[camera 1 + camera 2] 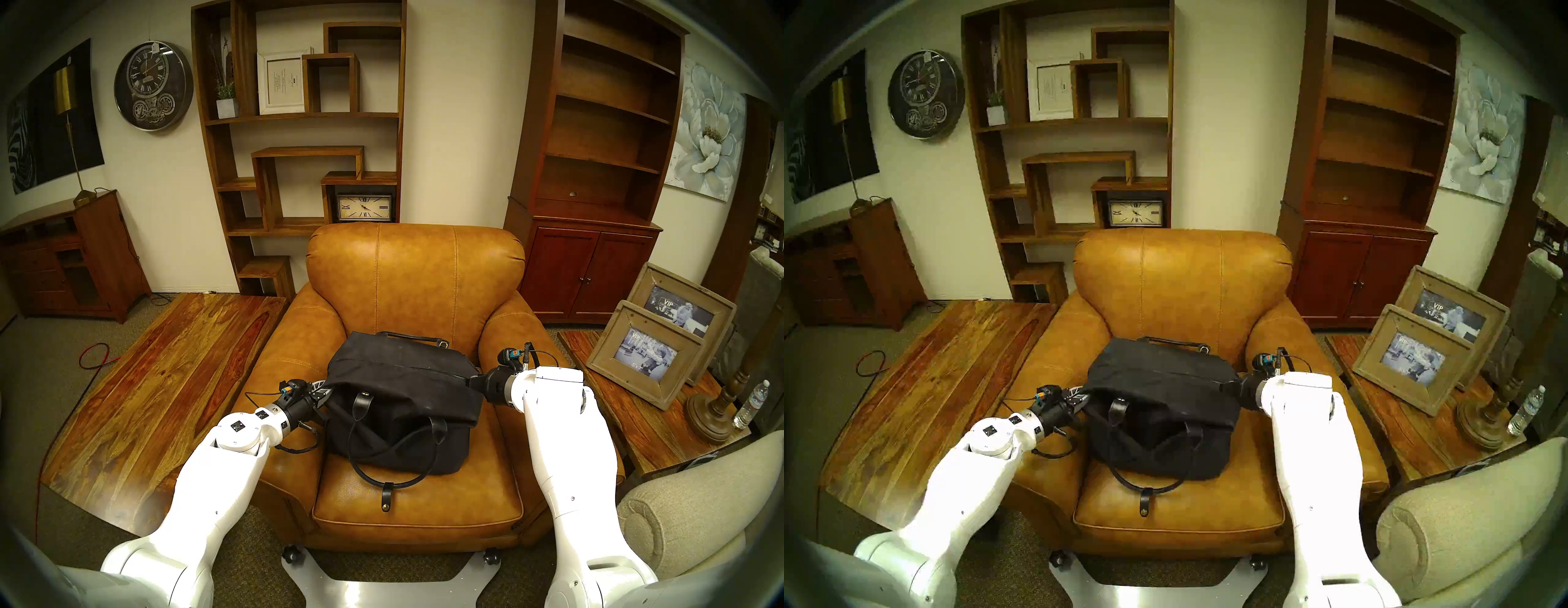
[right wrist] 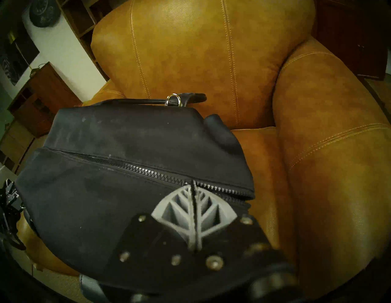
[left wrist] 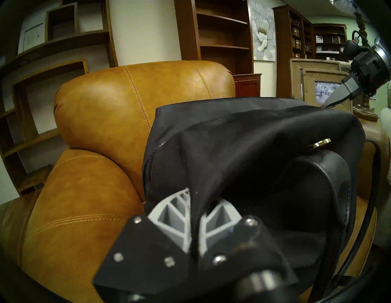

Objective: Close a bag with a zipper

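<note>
A black fabric bag (image 1: pixel 403 407) sits on the seat of a tan leather armchair (image 1: pixel 415 271). It also shows in the head right view (image 1: pixel 1166 407). The zipper (image 1: pixel 403 366) runs along its top. In the right wrist view the zipper (image 2: pixel 148 171) is meshed left of the slider and split over a short stretch to its right. My right gripper (image 2: pixel 193 188) is shut on the zipper pull at the bag's right end (image 1: pixel 473 379). My left gripper (image 3: pixel 196 211) is shut on a fold of fabric at the bag's left end (image 1: pixel 324 388). One handle (image 1: pixel 382 479) drapes over the front onto the cushion.
The chair's padded arms flank the bag closely. A wooden table (image 1: pixel 169 361) stands to the left. A side table on the right holds picture frames (image 1: pixel 645 361), a lamp base and a water bottle (image 1: pixel 751 403). A beige sofa arm (image 1: pixel 700 509) is at the near right.
</note>
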`<state>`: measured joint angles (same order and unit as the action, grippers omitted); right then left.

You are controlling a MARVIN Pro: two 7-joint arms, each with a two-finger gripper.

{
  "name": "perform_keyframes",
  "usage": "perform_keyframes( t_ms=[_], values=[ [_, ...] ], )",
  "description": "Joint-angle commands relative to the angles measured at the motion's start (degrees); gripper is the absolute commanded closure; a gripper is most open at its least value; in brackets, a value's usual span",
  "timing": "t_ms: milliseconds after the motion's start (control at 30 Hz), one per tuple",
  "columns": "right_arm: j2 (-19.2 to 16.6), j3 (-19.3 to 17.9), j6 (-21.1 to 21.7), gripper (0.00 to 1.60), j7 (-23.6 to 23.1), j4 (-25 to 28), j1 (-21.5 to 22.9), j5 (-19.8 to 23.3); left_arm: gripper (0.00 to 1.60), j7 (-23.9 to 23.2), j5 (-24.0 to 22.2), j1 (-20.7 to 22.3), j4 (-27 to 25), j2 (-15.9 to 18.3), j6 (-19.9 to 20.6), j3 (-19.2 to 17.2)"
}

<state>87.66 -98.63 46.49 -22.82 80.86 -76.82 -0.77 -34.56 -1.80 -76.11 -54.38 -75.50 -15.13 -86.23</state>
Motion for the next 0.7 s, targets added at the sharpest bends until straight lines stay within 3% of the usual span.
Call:
perform_keyframes(
  t_ms=[0, 367, 667],
  values=[
    [-0.6, -1.0, -0.9, 1.60, 0.5, 0.4, 0.5, -0.1, 1.60, 1.4, -0.5, 1.4, -0.6, 1.8, -0.7, -2.2],
    [-1.7, -3.9, -2.5, 1.60, -0.3, -1.1, 0.1, 0.3, 1.60, 1.2, -0.8, 0.8, -1.4, 1.8, -0.7, -2.5],
    [-2.3, -7.0, -7.5, 1.60, -2.0, -3.5, -1.5, 2.0, 1.60, 0.7, -1.6, -0.1, -2.7, 1.8, -0.5, -3.2]
  ],
)
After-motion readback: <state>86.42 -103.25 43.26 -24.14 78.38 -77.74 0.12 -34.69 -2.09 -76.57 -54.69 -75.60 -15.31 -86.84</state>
